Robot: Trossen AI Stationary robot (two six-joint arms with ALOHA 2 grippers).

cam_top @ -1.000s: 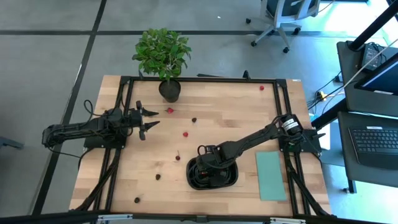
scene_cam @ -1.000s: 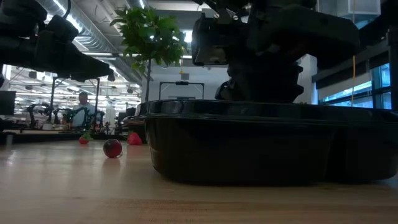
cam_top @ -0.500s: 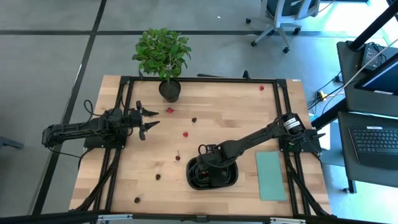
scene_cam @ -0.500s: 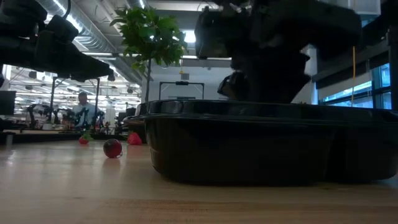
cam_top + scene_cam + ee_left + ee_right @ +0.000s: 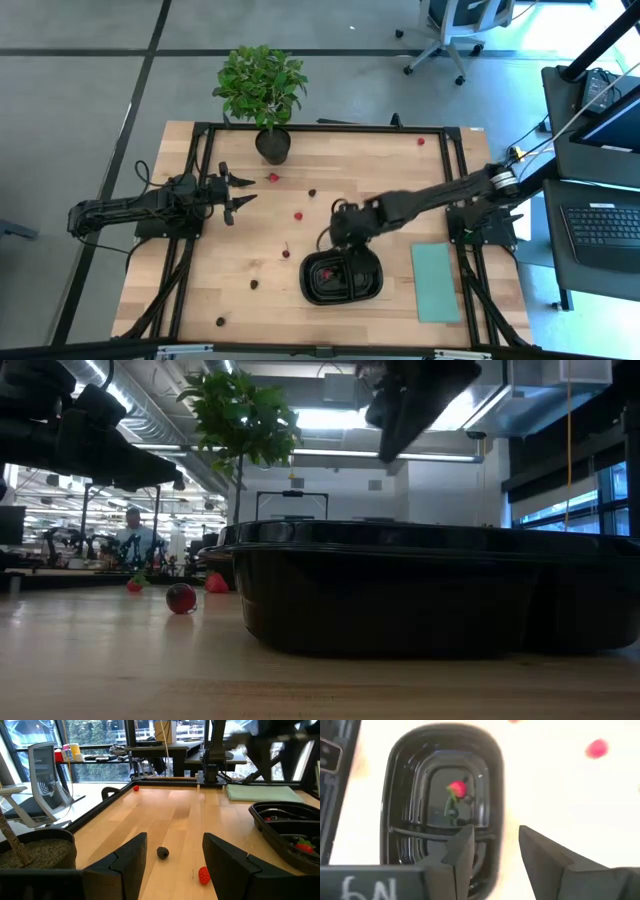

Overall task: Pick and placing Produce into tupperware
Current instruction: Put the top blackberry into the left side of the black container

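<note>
Right gripper (image 5: 343, 226) aloft, jaws parted, empty; left gripper (image 5: 238, 192) parted too, level, far left.

Overhead, table-level and two wrist views, all sharing the tupperware (image 5: 341, 277).

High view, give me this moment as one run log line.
right gripper: open, empty, above tupperware | red produce: in tupperware | left gripper: open, waiting at table's left

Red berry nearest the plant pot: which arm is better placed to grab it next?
Left. The open left gripper sits just beside that red berry by the plant pot. The right gripper, also open, hangs over by the black tupperware, farther away.
</note>
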